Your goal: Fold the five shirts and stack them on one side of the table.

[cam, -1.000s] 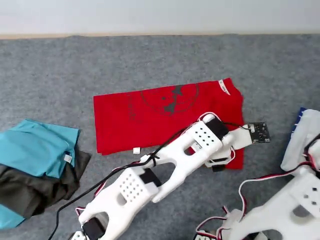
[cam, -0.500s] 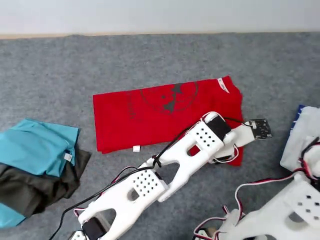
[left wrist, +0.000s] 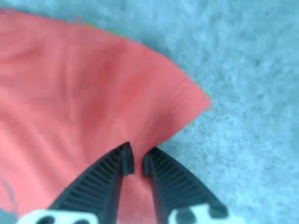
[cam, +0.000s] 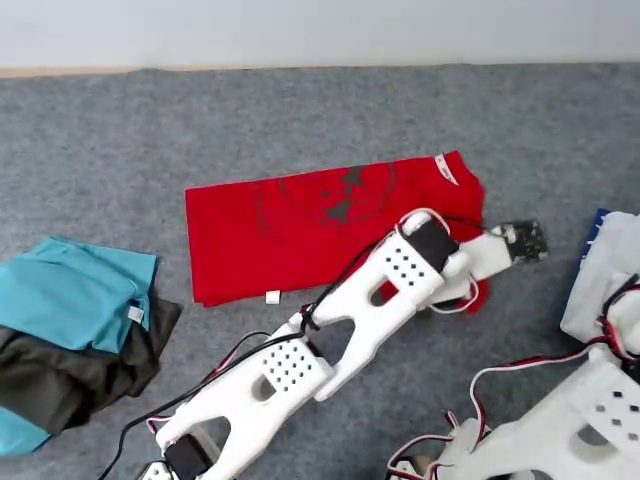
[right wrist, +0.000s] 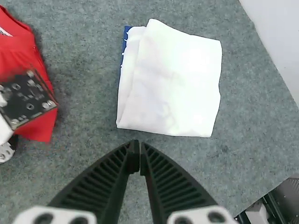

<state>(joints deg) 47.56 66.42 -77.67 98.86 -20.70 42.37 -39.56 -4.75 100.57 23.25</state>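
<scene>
A red shirt (cam: 290, 225) lies folded into a long strip mid-table with its print facing up. My left gripper (left wrist: 138, 156) is shut on a fold of the red shirt (left wrist: 70, 93) near its front right corner, which is raised off the carpet (cam: 474, 294). My right gripper (right wrist: 139, 148) is shut on nothing and hangs over bare carpet. Just beyond it lies a folded white shirt (right wrist: 173, 93) on a blue shirt (right wrist: 125, 35). At the table's left side, a teal shirt (cam: 70, 295) rests on a dark grey shirt (cam: 60, 385).
The grey carpet (cam: 300, 120) runs back to a pale wall. The left arm (cam: 330, 330) stretches diagonally across the front, trailing cables. The right arm (cam: 590, 400) stands at the front right, next to the white shirt (cam: 610, 270).
My left gripper has lifted the red shirt's front right corner and drawn it slightly toward the back. The right arm has stayed put.
</scene>
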